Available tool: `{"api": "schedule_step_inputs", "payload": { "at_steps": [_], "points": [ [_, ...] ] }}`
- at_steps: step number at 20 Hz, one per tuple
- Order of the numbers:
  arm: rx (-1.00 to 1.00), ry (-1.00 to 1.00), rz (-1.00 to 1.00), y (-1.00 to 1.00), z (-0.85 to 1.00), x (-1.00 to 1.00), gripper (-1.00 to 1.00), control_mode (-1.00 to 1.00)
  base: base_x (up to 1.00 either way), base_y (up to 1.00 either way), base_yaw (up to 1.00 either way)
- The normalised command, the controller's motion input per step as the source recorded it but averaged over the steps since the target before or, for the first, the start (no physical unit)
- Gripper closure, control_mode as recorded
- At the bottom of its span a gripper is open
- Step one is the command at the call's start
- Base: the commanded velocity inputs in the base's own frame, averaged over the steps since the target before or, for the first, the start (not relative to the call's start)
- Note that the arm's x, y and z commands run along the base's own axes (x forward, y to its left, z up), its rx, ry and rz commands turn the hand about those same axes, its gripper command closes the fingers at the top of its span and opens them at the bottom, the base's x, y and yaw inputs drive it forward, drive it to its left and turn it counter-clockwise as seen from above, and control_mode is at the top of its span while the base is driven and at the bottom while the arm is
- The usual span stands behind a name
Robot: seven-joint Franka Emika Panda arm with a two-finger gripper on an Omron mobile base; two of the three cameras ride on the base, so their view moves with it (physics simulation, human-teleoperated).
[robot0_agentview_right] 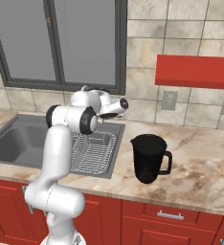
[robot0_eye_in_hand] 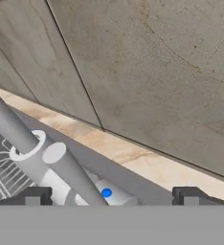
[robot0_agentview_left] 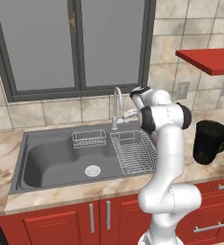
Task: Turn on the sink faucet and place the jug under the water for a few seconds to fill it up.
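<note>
Gripper point(robot0_eye_in_hand: 109, 196) wide open, holding nothing, right up at the sink faucet point(robot0_agentview_left: 117, 106) by the back edge of the sink point(robot0_agentview_left: 47, 158), small lever point(robot0_eye_in_hand: 73, 177) lying between the two fingers. No water running yet. Black jug point(robot0_agentview_right: 150, 158) far off, standing near the front edge of the counter point(robot0_agentview_right: 200, 162). Could slip off the thin round lever if pushed crooked. Could bump the spout too.

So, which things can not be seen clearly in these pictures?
- Faucet lever: left base view, behind the arm; hand view too close to tell its position.
- Gripper: hand view, only the fingertips rise above the bottom edge.
- Jug contents: right base view, too dark inside.
- Sink: right base view, arm covers much.
</note>
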Motion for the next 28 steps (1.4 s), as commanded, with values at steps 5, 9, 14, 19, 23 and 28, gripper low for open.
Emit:
{"api": "schedule_step_inputs", "payload": {
  "at_steps": [5, 9, 14, 19, 23, 28],
  "points": [
    [0.0, 0.0, 0.0, 0.08, -0.13, 0.17, -1.0, -1.0, 0.0, 0.0, 0.0],
    [0.01, 0.0, 0.0, 0.0, -0.03, 0.26, -1.0, -1.0, 0.0, 0.0, 0.0],
    [0.01, 0.0, 0.0, 0.0, 0.0, 0.28, -1.0, -1.0, 0.0, 0.0, 0.0],
    [0.0, 0.0, 0.0, 0.05, -0.02, 0.25, -1.0, -1.0, 0.0, 0.0, 0.0],
    [0.0, 0.0, -0.01, 0.11, -0.09, 0.15, 1.0, -1.0, 0.0, 0.0, 0.0],
    [0.0, 0.0, -0.06, 0.09, -0.02, 0.17, 1.0, -1.0, 0.0, 0.0, 0.0]
  ]
}}
